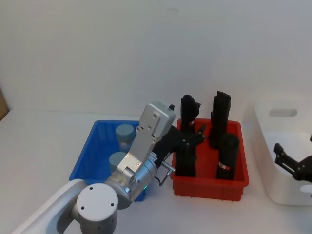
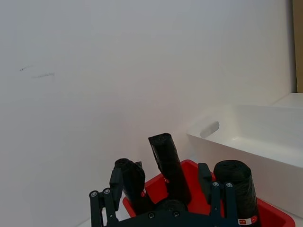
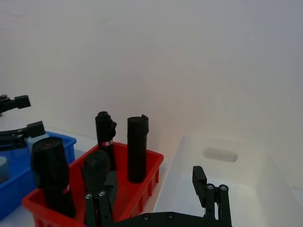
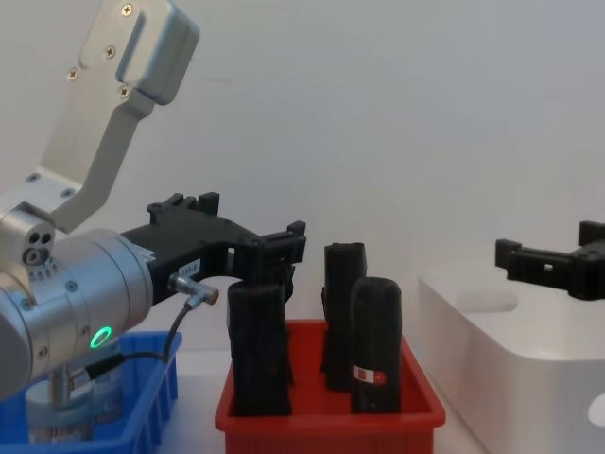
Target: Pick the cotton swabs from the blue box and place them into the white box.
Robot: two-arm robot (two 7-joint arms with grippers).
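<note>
Two cotton swabs [image 1: 124,133] are seen standing in the blue box [image 1: 87,158], at the lower left of the head view. One jar is near the back of the box. The other is closer to the front and is partly hidden by the big silver left arm. The left gripper [image 1: 195,136] is held up in the middle of the picture, over the left side of the red bin [image 1: 209,187]. It is close over one of the black rolls [image 1: 227,156] that stand in the bin. Its jaws are apart, and nothing is held between them. The white box [image 1: 285,192] is seen at the right edge. The right gripper [image 1: 282,156] is held over it, at the lower right. Its jaws are apart too, and nothing is held in them.
</note>
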